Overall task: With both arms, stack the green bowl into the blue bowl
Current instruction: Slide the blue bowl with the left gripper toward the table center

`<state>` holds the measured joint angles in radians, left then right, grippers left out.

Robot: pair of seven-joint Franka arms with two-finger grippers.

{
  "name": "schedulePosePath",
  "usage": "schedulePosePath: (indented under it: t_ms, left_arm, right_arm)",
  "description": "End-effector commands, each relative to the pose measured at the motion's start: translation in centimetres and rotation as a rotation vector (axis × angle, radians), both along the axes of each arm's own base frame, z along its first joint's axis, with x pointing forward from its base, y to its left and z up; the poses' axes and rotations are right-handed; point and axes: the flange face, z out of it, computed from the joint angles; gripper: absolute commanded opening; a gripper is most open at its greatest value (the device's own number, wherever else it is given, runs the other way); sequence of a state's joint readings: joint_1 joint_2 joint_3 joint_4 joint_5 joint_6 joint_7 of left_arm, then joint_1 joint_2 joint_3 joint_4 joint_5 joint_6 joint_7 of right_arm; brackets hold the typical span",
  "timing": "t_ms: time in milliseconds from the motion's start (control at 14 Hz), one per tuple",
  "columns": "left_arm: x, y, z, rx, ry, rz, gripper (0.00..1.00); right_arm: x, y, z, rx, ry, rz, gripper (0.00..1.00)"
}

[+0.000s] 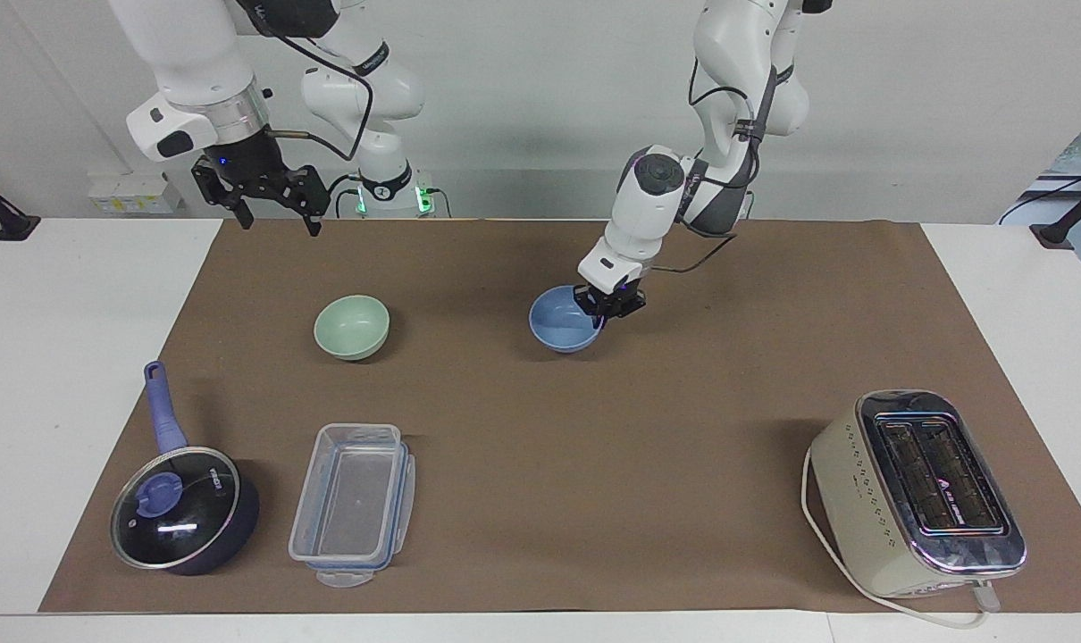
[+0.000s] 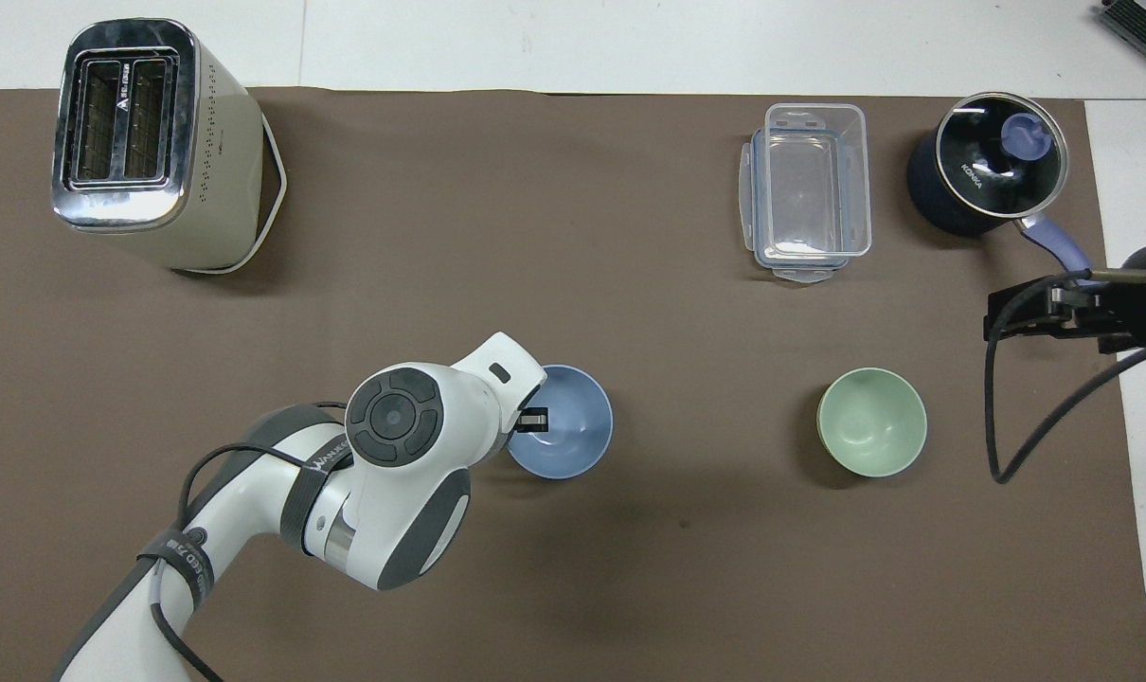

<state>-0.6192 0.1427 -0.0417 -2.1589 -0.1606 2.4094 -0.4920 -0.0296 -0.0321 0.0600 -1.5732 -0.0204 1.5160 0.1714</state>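
— Where are we seeing the blue bowl (image 1: 563, 329)?

— Around the middle of the brown mat (image 1: 737, 446) covering the surface. The left hand (image 1: 607, 304) is clamping its rim on the side toward the left arm's end, one finger (image 2: 532, 420) inside the bowl and the other outside. We cannot tell whether the bowl is resting on the mat or hanging just above it.

— And the green bowl (image 1: 351, 327)?

— It is sitting upright and empty on the mat, well apart from the blue bowl, toward the right arm's end and about as near to the robots. Nothing is touching it.

— Which arm are we judging nearer to it?

— The right one. The right hand (image 1: 277, 201) is waiting with fingers spread apart and empty, raised over the mat's edge at its own end. The green bowl is lying below it and a little nearer to the robots. Since a bowl is round, we are seeing no long axis to line up with; any point on the rim looks usable.

— Anything crowding that reach?

— A clear container (image 1: 353, 505) and a lidded pot (image 1: 183, 522) are standing farther from the robots than the green bowl, not touching it.
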Motion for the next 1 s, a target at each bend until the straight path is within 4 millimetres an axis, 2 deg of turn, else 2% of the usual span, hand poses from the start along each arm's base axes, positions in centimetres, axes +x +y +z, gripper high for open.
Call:
schedulePosePath:
  t_ms: [0, 71, 143, 286, 429, 714, 929]
  left_arm:
    - [-0.4, -1.0, -2.8, -0.009, -0.012, -0.014, 0.22]
    - [-0.4, -1.1, -3.6, -0.006, -0.011, -0.015, 0.71]
    - [-0.2, -1.3, -3.3, -0.009, -0.012, -0.004, 1.00]
    - [0.5, -1.1, -2.5, -0.015, -0.018, 0.004, 1.00]
    - [1.1, 0.2, -0.6, -0.014, -0.010, 0.022, 1.00]
    - [4.9, 3.9, 4.1, 0.001, 0.038, 0.082, 1.00]
    - [6.8, 7.0, 6.1, -0.003, 0.026, 0.134, 1.00]
  right_arm:
    - [-0.9, -0.5, 0.1, 0.021, 0.003, 0.006, 1.00]
    - [-0.9, -0.5, 0.1, 0.021, 0.003, 0.008, 1.00]
    - [-0.9, -0.5, 0.1, 0.022, 0.003, 0.007, 1.00]
    - [-0.9, -0.5, 0.1, 0.022, 0.003, 0.008, 1.00]
    - [-0.9, -0.5, 0.1, 0.022, 0.003, 0.008, 1.00]
    - [-0.7, -0.8, 0.0, 0.021, -0.006, 0.005, 1.00]
    - [-0.7, -1.5, -1.1, 0.024, 0.011, 0.032, 1.00]
